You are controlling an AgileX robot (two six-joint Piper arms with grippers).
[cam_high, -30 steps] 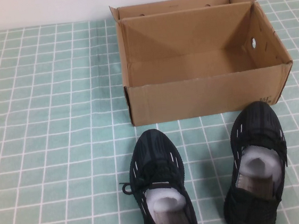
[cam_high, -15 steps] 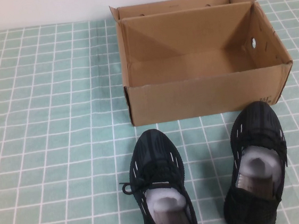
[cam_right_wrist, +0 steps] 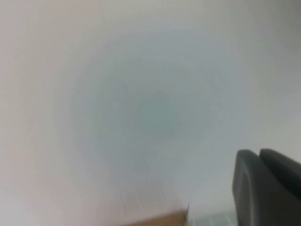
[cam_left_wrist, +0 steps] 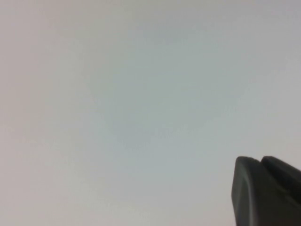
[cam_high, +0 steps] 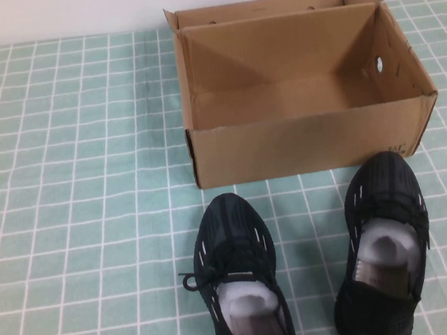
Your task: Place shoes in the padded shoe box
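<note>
Two black knit shoes stand near the table's front edge in the high view, toes toward the box: the left shoe [cam_high: 241, 278] and the right shoe [cam_high: 385, 246], each with white paper stuffing inside. The padded shoe box [cam_high: 308, 138], brown cardboard with its flaps open, stands empty just behind them. Neither arm shows in the high view. My left gripper [cam_left_wrist: 260, 161] is shut, its dark fingers pressed together against a blank pale wall. My right gripper [cam_right_wrist: 258, 153] is shut too, holding nothing, with a sliver of brown cardboard [cam_right_wrist: 157, 219] low in its view.
A green-and-white checked cloth [cam_high: 74, 191] covers the table. A white wall [cam_high: 55, 13] rises behind the box.
</note>
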